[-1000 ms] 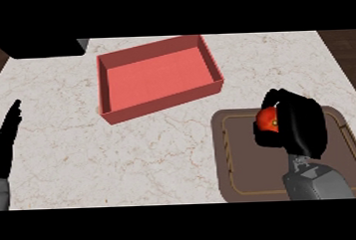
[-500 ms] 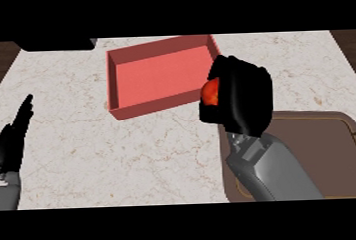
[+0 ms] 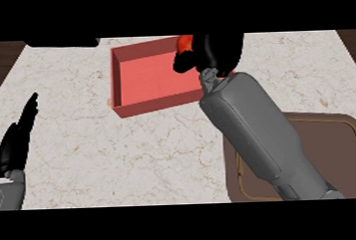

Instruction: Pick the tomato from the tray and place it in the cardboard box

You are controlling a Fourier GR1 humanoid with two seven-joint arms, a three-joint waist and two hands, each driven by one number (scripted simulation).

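The tomato [image 3: 184, 42] is seen clamped in the curled right hand [image 3: 217, 53], the red box [image 3: 142, 79] lying beneath and to the hand's left; release is best withheld until the box's middle is reached.

Smooth grey right forearm [image 3: 263, 139]; black right robot hand [image 3: 221, 50]; black left robot hand [image 3: 16, 142].

Pale marble-look surface [image 3: 138, 153] w/ thin brown veins fills most of the view. Dark brown floor strip [image 3: 2, 58] past its far-left corner, same at far right. Black block [image 3: 60, 43] at far edge, left.
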